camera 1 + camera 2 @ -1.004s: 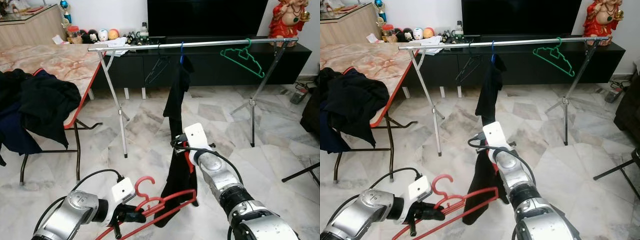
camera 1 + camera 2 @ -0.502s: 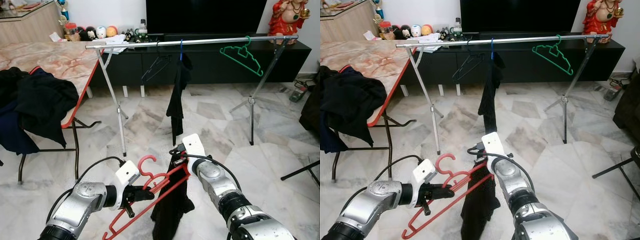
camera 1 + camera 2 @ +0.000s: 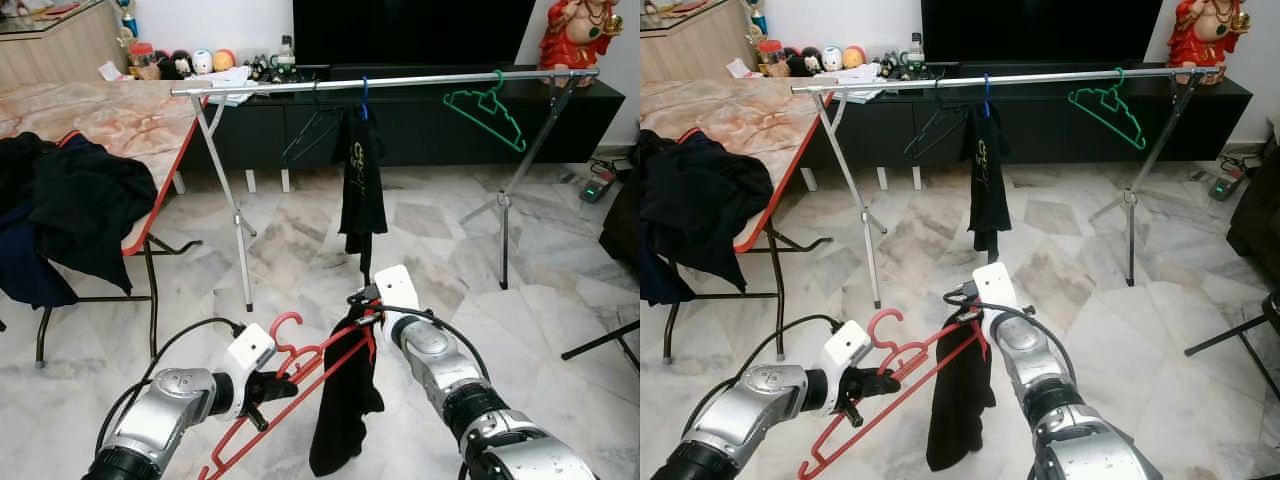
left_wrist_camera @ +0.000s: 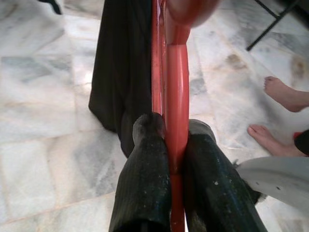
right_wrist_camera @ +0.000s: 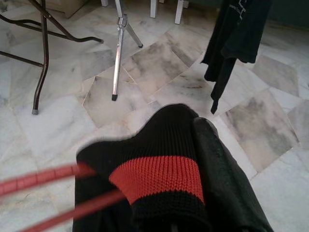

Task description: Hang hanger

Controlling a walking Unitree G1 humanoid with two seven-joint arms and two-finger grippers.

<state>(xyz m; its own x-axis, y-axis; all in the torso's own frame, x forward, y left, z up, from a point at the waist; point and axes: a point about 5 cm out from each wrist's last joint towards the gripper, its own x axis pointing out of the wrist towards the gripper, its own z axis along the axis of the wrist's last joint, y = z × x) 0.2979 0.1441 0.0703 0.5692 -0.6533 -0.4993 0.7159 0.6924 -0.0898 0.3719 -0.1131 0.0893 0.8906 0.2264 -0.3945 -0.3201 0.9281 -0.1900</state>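
- We hold the red hanger (image 3: 300,375) low in front of us, above the marble floor (image 3: 560,290), and it is tilted: its hook is up on the left and its far shoulder reaches up to the right.
- Our left gripper (image 3: 283,388) has its two black fingers (image 4: 145,179) pressed from both sides on the red bar of the hanger, so it is closed on it; in the left wrist view the bar runs straight between the two pads.
- Our right gripper (image 3: 366,305) is at the high right end of the hanger, where a black garment (image 3: 345,400) with a red band at its edge is draped over that end and hangs down toward the floor.
- In the right wrist view the black and red cloth (image 5: 159,179) is between the fingers.
- The clothes rail (image 3: 400,83) stands well apart from the hanger, farther in the room. On it hang a black hanger (image 3: 312,135), a black shirt (image 3: 362,180) on a blue hook, and a green hanger (image 3: 485,112).
- A table (image 3: 110,115) with dark clothes (image 3: 75,215) piled on its edge stands to our left.
- A person's bare feet (image 4: 275,116) show on the floor in the left wrist view.
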